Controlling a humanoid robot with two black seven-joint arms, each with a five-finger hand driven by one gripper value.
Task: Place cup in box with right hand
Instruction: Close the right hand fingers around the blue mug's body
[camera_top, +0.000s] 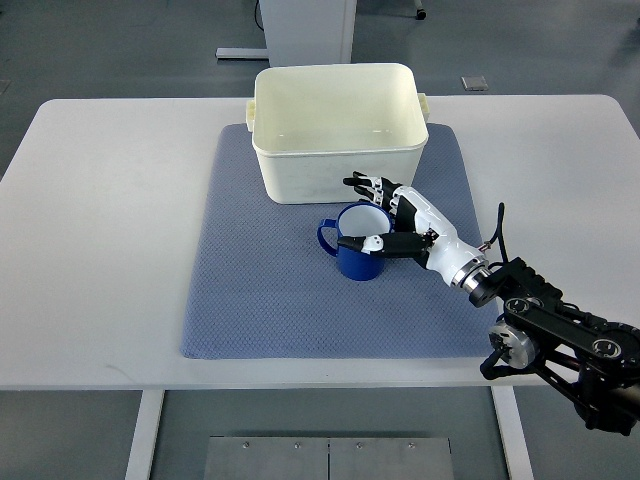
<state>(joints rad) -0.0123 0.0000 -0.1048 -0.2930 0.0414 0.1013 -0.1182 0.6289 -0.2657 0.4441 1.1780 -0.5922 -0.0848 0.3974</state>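
Note:
A blue enamel cup (352, 252) with a white inside stands upright on the blue-grey mat (260, 290), its handle pointing left. My right hand (378, 212) reaches in from the lower right and brackets the cup's right side: the thumb (362, 242) lies against the near rim, the fingers (365, 184) stretch past the far rim. The fingers are spread and do not look closed on the cup. Just behind it sits the cream plastic box (300, 175), open and empty. No left arm shows.
The mat lies on a white table (100, 250). The right arm's black joint housing (560, 335) hangs over the table's front right corner. A white pedestal base (300, 25) stands on the floor beyond the table.

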